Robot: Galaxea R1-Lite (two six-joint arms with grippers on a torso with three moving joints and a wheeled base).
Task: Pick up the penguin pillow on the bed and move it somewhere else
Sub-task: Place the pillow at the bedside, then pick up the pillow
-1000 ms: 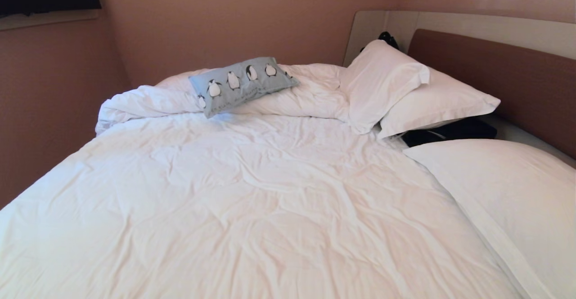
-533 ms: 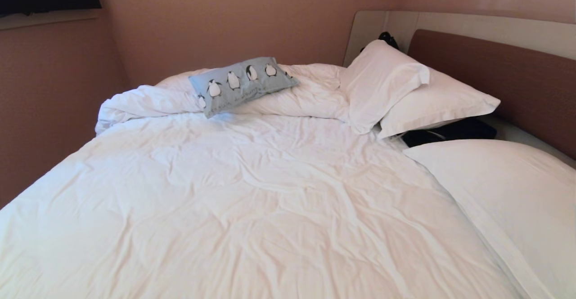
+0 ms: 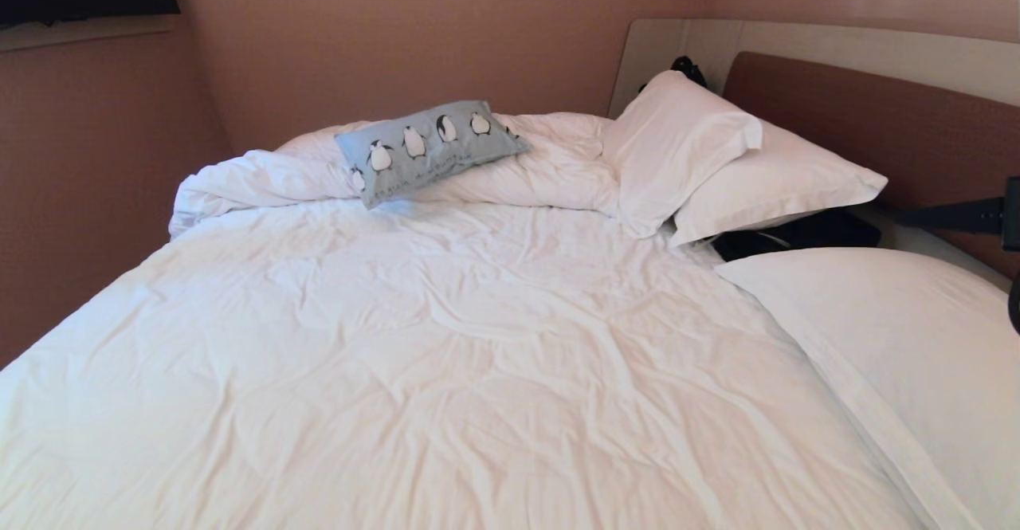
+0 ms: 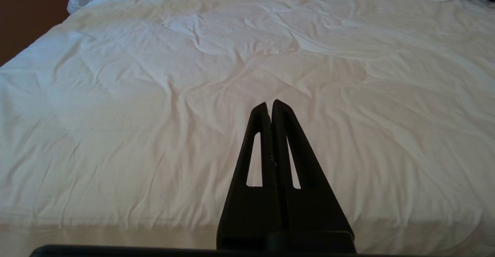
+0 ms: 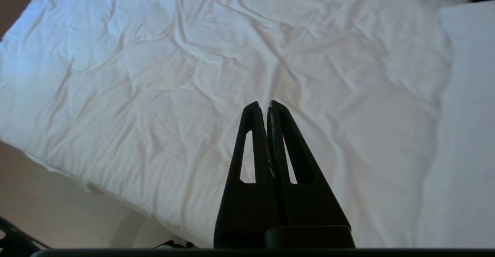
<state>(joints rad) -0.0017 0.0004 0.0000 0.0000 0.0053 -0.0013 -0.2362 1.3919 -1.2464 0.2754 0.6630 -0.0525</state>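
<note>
While the penguin pillow (image 3: pixel 429 148) lies untouched at the far side of the bed (image 3: pixel 446 371), both grippers hang over the duvet with fingers pressed together.

Seen from the head camera, the light-blue pillow rests at about eleven o'clock on the bunched-up roll of the white duvet (image 3: pixel 558 167), tilted with its right end higher. Two white pillows (image 3: pixel 717 159) lean by the brown headboard (image 3: pixel 892 135) at one o'clock, a dark item (image 3: pixel 797 233) lies beneath them, and a larger white pillow (image 3: pixel 900 339) sits at three o'clock. A dark part of the right arm (image 3: pixel 960 216) shows at the right edge. The left gripper (image 4: pixel 269 104) and right gripper (image 5: pixel 262 105) both hover above rumpled sheets, holding nothing.
</note>
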